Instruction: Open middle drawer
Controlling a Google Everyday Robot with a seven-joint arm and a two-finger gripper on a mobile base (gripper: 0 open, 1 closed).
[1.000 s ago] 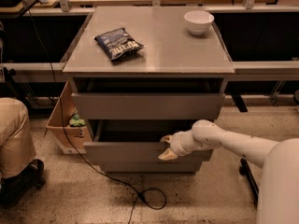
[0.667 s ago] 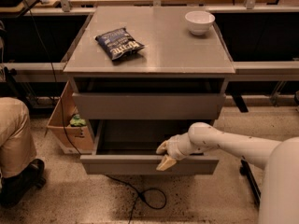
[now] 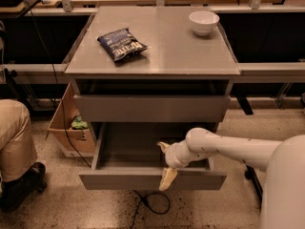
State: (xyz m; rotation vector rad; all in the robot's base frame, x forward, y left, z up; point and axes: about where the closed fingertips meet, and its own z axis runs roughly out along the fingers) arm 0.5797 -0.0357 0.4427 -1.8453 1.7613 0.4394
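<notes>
The middle drawer [image 3: 152,179] is a plain grey handleless drawer, pulled well out of the grey cabinet [image 3: 152,63], and its shallow grey box interior [image 3: 128,149] shows. My gripper [image 3: 165,163] is at the drawer's front edge, right of centre, at the end of the white arm [image 3: 224,147] that comes in from the right. Its fingers are spread. One fingertip [image 3: 167,179] hangs in front of the front panel and the other [image 3: 163,146] points back over the drawer's interior. The grey drawer above it [image 3: 152,109] is shut.
A dark chip bag [image 3: 121,43] and a white bowl [image 3: 204,22] lie on the cabinet top. A cardboard box [image 3: 71,128] stands on the floor at the left, beside a person's leg [image 3: 14,137]. A black cable [image 3: 152,204] lies under the drawer. Workbenches stand behind.
The middle drawer has slid further out toward the camera, and my gripper has moved with its front edge. The fingers now stand wider apart than before.
</notes>
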